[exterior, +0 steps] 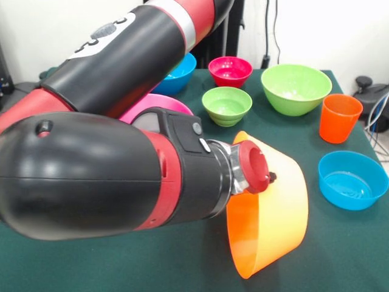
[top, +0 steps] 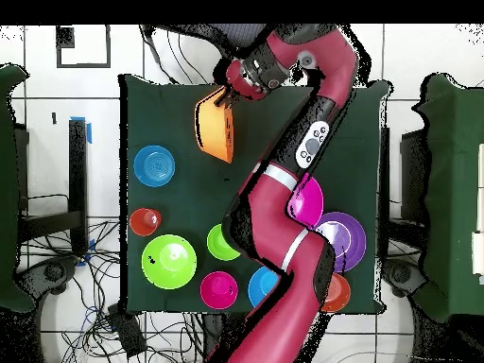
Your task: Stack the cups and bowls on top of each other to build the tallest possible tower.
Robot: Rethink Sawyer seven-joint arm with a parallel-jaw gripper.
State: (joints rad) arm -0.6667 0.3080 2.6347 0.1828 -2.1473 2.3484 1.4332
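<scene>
My gripper is shut on the rim of the large orange bowl and holds it tipped on its side near the table's front edge. In the overhead view the gripper and the orange bowl are at the top. The orange cup stands upright at the right, also seen from overhead. A blue bowl, a medium green bowl, a small green bowl and a small red bowl stand apart on the cloth. A pink bowl and another blue bowl are partly hidden behind the arm.
The arm fills the left half of the front view. Overhead, a purple bowl and a small orange bowl sit beside the arm near the robot's base. The green cloth table ends close to the held bowl.
</scene>
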